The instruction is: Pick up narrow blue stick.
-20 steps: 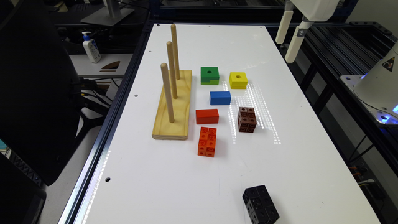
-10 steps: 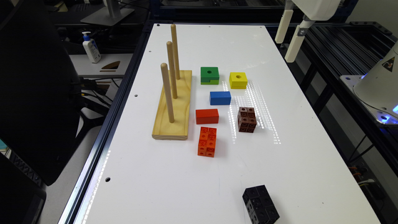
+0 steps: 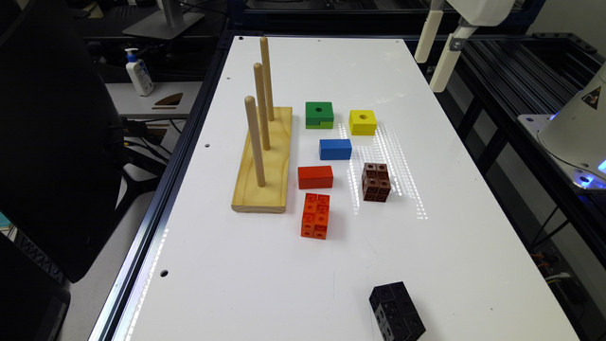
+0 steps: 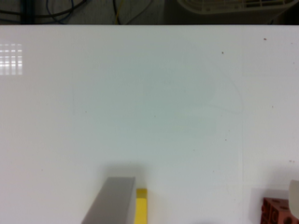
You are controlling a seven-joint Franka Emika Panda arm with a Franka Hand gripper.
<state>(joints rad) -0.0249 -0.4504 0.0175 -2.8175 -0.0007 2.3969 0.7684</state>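
Observation:
The narrow blue stick [image 3: 335,149] lies flat on the white table [image 3: 426,265], in the middle of the group of blocks. A red block [image 3: 315,176] of the same shape lies just in front of it. My gripper [image 3: 433,66] hangs high above the table's far edge on the exterior view's right, well away from the blue stick. In the wrist view, the gripper [image 4: 203,205] is open with nothing in it. One grey finger [image 4: 112,200] stands beside a yellow block [image 4: 141,207], and the other finger is at the frame's edge.
A green block [image 3: 319,114] and the yellow block [image 3: 362,122] sit behind the blue stick. A brown cube [image 3: 376,182] and an orange block [image 3: 316,215] are nearer. A wooden base with three pegs [image 3: 262,161] stands beside them. A black cube [image 3: 396,318] sits near the front edge.

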